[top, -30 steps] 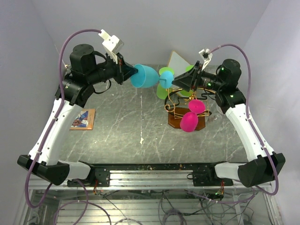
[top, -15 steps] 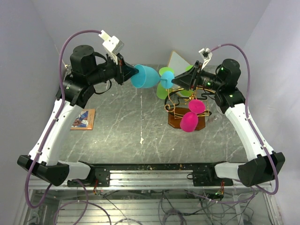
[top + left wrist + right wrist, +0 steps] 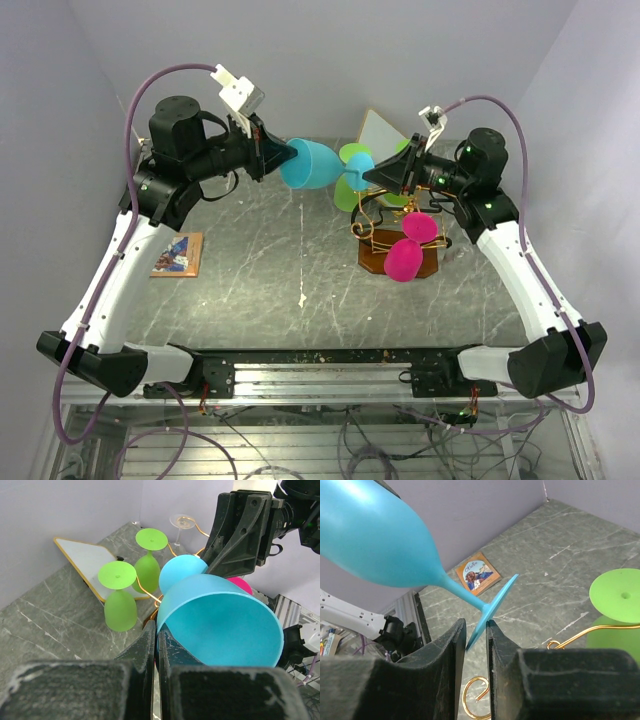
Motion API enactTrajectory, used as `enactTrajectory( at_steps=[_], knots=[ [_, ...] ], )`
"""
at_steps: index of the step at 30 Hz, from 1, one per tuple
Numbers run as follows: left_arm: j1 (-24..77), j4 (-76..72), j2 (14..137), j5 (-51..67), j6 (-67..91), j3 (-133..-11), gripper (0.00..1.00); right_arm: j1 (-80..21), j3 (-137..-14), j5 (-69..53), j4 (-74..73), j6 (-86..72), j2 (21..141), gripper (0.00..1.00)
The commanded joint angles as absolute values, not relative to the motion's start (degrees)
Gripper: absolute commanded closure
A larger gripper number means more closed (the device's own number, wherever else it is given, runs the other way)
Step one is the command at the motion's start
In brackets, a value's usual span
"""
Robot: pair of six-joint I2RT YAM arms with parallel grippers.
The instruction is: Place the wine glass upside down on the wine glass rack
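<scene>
A blue wine glass (image 3: 308, 165) hangs on its side in the air between both arms, above the back of the table. My left gripper (image 3: 285, 155) is shut on the rim of its bowl (image 3: 220, 620). My right gripper (image 3: 365, 172) has its jaws nearly closed around the glass's round foot (image 3: 492, 607), which sits tilted between them and touches both fingers. The gold wire wine glass rack (image 3: 375, 235) stands on its brown base just below and to the right, with one pink glass (image 3: 403, 260) hanging on it upside down.
Two green glasses (image 3: 120, 605) hang upside down on the rack, with a clear glass (image 3: 182, 522) behind. A white gold-edged diamond panel (image 3: 382, 130) leans at the back. A small picture coaster (image 3: 177, 253) lies at the left.
My right gripper has shifted slightly left onto the blue glass's foot. The left arm and the glass have stayed where they were.
</scene>
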State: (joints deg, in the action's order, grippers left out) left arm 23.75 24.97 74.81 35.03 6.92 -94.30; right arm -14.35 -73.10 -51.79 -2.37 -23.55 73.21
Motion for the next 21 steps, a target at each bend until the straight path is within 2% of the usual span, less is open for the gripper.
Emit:
enactTrajectory(
  at_steps=[1,7,10,21],
  knots=[
    [24.30,22.18,74.61,37.00,7.21,-94.26,0.93,-14.81,-73.51,-50.91,-1.36,-23.56,74.15,0.79],
    [24.43,22.67,74.75,36.99,6.39,-94.17,0.91,-14.82,-75.69,-46.64,-5.77,-19.56,74.53,0.91],
    [24.43,22.86,74.55,37.13,6.24,-93.51,0.86,-14.48,-77.36,-44.30,-8.39,-16.50,74.56,1.00],
    [24.46,25.89,73.66,38.19,1.86,-91.42,0.56,-12.95,-80.18,-37.86,-12.66,-8.58,73.72,1.00]
  ],
)
